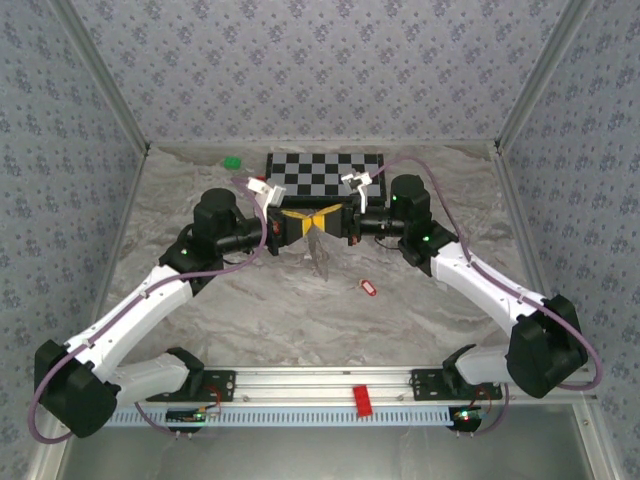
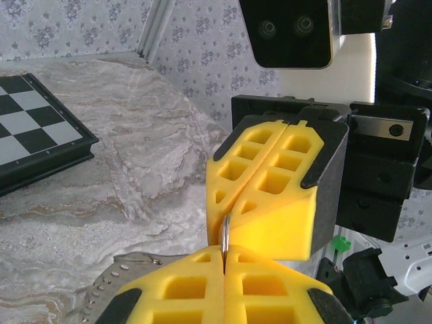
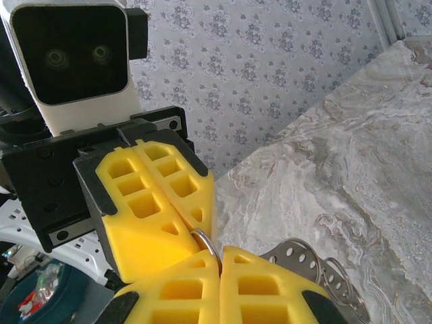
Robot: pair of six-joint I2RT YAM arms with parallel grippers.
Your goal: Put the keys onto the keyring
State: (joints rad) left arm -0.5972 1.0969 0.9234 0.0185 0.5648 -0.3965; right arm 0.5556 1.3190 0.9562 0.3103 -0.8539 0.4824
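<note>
The left end effector (image 2: 223, 260) and right end effector (image 3: 219, 260) are both clamping shut on the keyring (image 3: 206, 244), tip to tip; the red key tag (image 1: 367, 288) is lying on the worktop (image 1: 250, 310).

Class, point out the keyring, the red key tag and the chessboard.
keyring (image 3: 206, 243), right wrist view, on the exposed metal curve.
red key tag (image 1: 367, 288), top external view, on its middle.
chessboard (image 1: 320, 170), top external view, on a central square.

One keyring (image 1: 321, 252); one key (image 1: 367, 288); one chessboard (image 1: 325, 172); one green block (image 1: 232, 161); one red block (image 1: 362, 399)
</note>
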